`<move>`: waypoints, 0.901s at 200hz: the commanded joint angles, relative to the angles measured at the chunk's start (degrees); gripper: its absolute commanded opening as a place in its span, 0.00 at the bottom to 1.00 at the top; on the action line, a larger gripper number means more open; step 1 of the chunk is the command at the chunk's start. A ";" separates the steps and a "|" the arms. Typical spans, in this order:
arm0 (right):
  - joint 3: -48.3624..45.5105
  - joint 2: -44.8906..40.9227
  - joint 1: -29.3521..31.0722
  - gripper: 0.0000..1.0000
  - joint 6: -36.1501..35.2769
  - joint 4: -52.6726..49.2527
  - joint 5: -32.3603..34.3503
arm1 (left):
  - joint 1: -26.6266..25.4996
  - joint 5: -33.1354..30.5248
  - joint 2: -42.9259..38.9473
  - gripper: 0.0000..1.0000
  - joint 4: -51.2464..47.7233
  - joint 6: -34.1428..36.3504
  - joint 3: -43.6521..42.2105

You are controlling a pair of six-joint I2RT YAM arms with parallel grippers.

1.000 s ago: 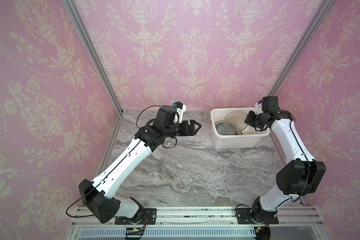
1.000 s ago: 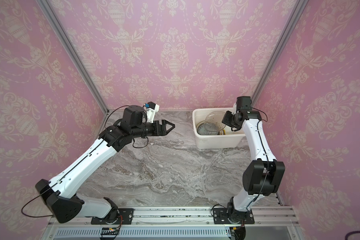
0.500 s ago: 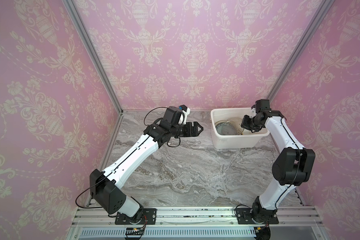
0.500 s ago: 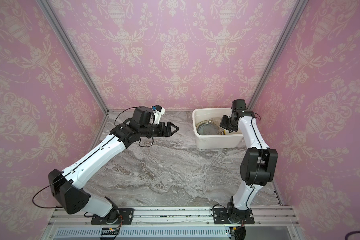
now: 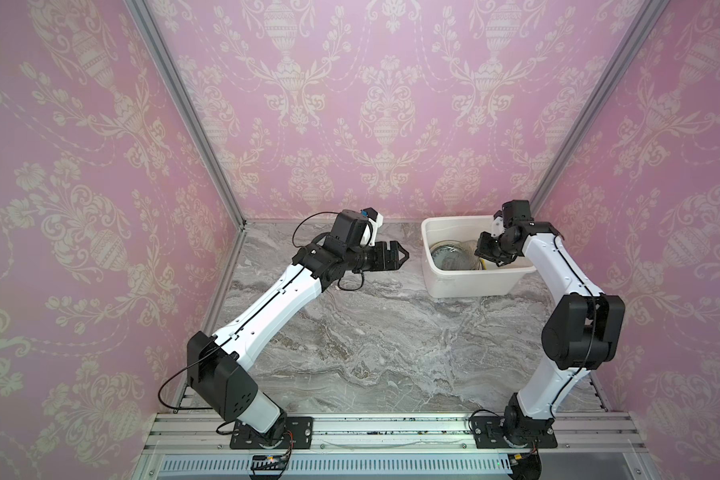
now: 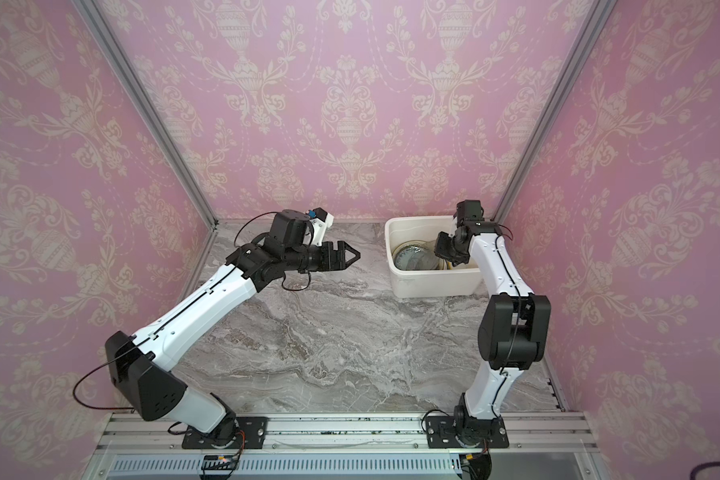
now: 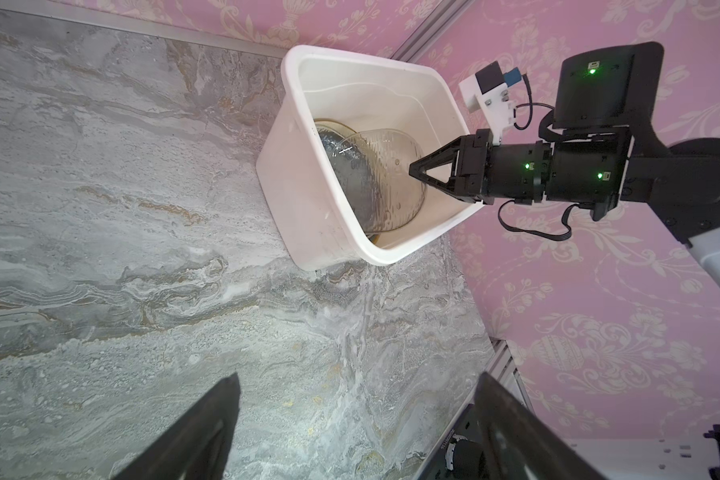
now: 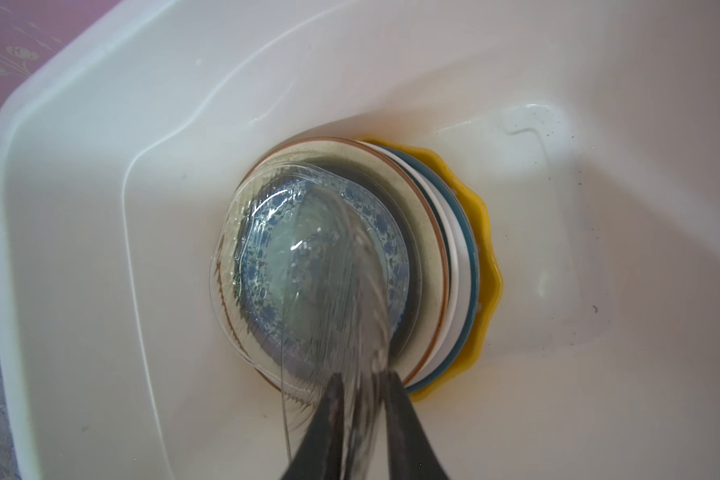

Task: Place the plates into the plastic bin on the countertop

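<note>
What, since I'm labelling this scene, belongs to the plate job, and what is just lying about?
Job: plastic bin; stacked plates inside; clear glass plate between the fingers of the right gripper; countertop.
Not the job: left gripper, open and empty; pink wallpaper; metal rail.

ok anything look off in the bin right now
Yes: the clear ribbed glass plate sits steeply tilted in the plastic bin, not flat on the stack of plates, its rim between the fingers of the right gripper. Nothing looks spilled or broken.
</note>
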 commanded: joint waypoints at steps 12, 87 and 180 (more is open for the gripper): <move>-0.41 0.95 0.33 0.26 -0.30 -0.01 0.79 | -0.37 0.76 -0.32 0.90 -0.89 1.72 1.58; 3.06 -4.95 1.33 0.44 0.47 -1.23 -0.39 | -0.24 -2.23 -3.20 0.91 -2.23 1.85 1.53; -15.68 -38.21 7.69 0.68 -2.45 17.55 -11.51 | 6.06 -17.51 -18.32 0.99 -9.19 5.05 -2.73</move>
